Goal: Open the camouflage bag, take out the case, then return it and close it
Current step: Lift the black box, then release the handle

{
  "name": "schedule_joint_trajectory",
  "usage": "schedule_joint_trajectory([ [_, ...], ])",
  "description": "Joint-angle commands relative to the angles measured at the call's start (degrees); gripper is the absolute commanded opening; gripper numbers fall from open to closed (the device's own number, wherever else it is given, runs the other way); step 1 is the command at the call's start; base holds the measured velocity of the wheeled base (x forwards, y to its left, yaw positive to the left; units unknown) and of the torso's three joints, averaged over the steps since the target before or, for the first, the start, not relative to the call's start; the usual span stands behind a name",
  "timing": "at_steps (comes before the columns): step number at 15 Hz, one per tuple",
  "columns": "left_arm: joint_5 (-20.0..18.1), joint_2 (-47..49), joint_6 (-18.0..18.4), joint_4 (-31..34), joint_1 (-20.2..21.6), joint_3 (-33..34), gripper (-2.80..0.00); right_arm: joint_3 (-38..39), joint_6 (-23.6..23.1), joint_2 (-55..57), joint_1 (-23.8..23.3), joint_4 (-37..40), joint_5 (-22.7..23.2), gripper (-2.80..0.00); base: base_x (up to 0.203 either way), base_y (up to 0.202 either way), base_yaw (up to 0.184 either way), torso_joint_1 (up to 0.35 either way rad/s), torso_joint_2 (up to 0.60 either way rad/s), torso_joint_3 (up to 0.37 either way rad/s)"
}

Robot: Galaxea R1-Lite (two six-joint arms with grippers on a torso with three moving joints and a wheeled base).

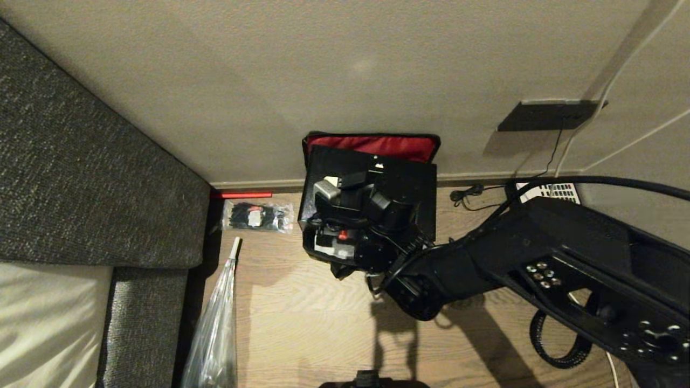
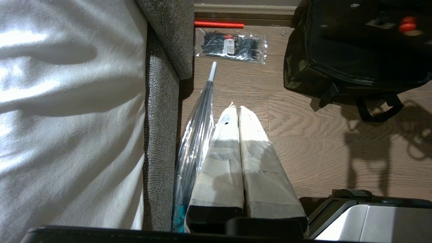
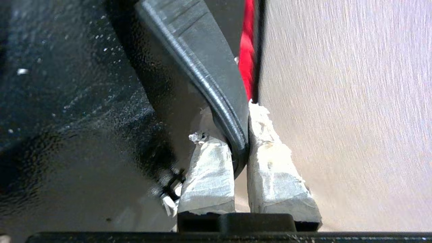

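Observation:
The camouflage bag (image 2: 297, 76) stands open on the wood floor against the wall, its red lid lining (image 1: 372, 144) leaning back on the wall. The black case (image 1: 420, 188) is held tilted above the bag's mouth, with a small red latch (image 2: 406, 23) on one edge. My right gripper (image 3: 233, 114) is shut on the case's dark curved handle (image 3: 202, 74), and in the head view it sits over the case's upper middle. My left gripper (image 2: 236, 109) hangs shut and empty above the floor, left of the bag.
A grey sofa (image 1: 81, 161) with a white cushion (image 2: 67, 101) fills the left side. A clear folded umbrella (image 1: 215, 323), a packet of black cable ties (image 1: 259, 216) and a red rod (image 1: 242, 195) lie between sofa and bag. A telephone (image 1: 550, 191) and cables are at the right wall.

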Motion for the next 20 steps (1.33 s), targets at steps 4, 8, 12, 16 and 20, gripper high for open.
schedule_joint_trajectory([
  [4, 0.0, -0.1, 0.0, 0.0, 0.0, 0.2, -2.8, 10.7, -0.6, -12.7, 0.1, 0.0, -3.3, -2.8, 0.0, 0.0, 0.0, 0.0, 0.0, 0.0],
  [8, 0.0, -0.1, 0.0, 0.0, 0.0, 0.2, -2.8, 18.6, -0.3, -20.4, -0.9, -0.1, -5.5, -2.8, 0.0, 0.0, 0.0, 0.0, 0.0, 0.0],
  [12, 0.0, -0.1, 0.0, 0.0, 0.0, 0.2, -2.8, 27.7, 2.1, -27.6, -4.6, -0.5, -5.8, -2.8, 0.0, 0.0, 0.0, 0.0, 0.0, 0.0],
  [16, 0.0, -0.1, 0.0, 0.0, 0.0, 0.2, -2.8, 39.2, 10.2, -33.4, -13.2, -0.3, -5.6, -2.8, 0.0, 0.0, 0.0, 0.0, 0.0, 0.0],
  [20, 0.0, -0.1, 0.0, 0.0, 0.0, 0.2, -2.8, 45.2, 20.1, -34.5, -24.2, 0.0, -4.9, -2.8, 0.0, 0.0, 0.0, 0.0, 0.0, 0.0],
])
